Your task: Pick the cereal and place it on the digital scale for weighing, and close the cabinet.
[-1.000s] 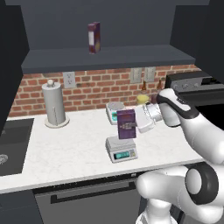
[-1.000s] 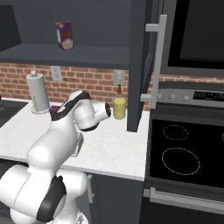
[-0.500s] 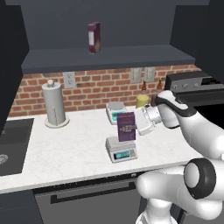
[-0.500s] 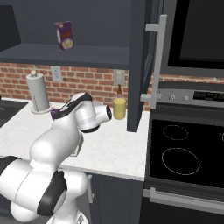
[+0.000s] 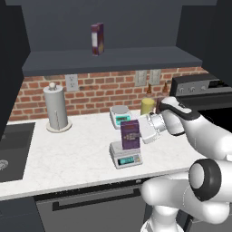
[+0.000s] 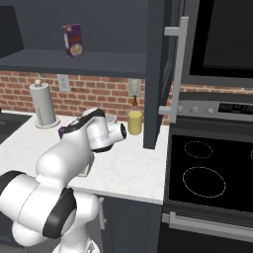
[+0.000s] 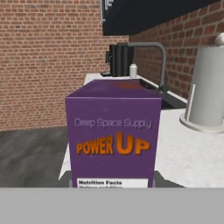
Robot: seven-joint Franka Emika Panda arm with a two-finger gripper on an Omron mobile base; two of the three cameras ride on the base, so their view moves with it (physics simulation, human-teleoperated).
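**Cereal upright on scale, jaws clamped on its side**

Gripper (image 5: 141, 132) is seen in the left base view at the box's right flank, reaching in level from the stove side; jaws are clenched on the cereal (image 5: 130, 134), one finger showing across the box's near face. Directly ahead of the jaws, per hand view, the purple carton (image 7: 114, 135) stands square-on, long axis vertical, top face level. Box bottom is seen resting on, or just above, the platform of the digital scale (image 5: 125, 156); contact cannot be confirmed. Scale sits near the counter's (image 5: 77, 154) front edge, green display facing out. Judged: placement approx. done; lowering the still-held box further onto the scale is what the next move calls for. Cabinet door (image 6: 164, 74) is seen open, edge-on beside the stove, handle (image 6: 178, 69) towards the robot.
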